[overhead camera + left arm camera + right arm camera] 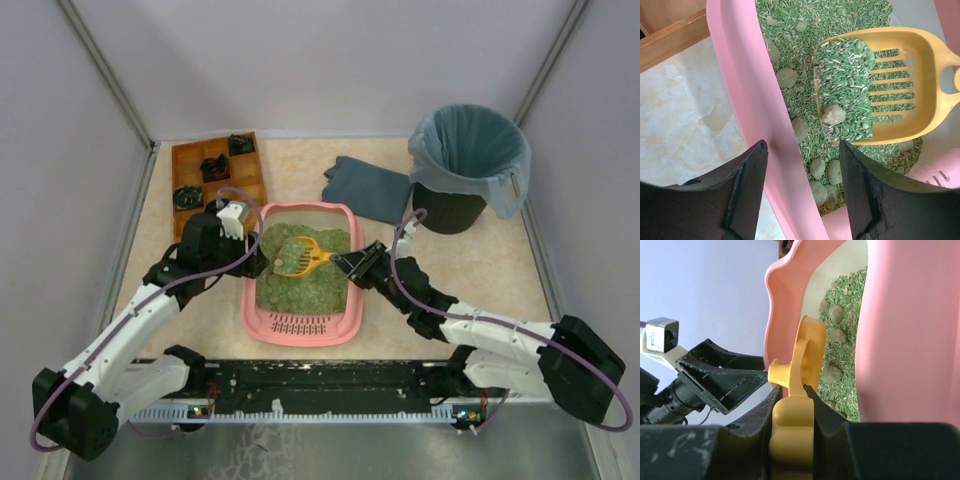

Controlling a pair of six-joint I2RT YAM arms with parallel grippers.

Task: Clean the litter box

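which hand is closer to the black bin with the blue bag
Right. The right hand holds the yellow scoop at the litter box's right wall, on the side toward the bin. The left hand straddles the box's left wall, farther away.

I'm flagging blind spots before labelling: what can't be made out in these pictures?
Top view: dark items in the wooden tray, too small to identify.
Left wrist: scoop handle, cut off at the right edge.
Right wrist: scoop's load, hidden because it's edge-on.
Right wrist: most litter, behind the litter box wall.
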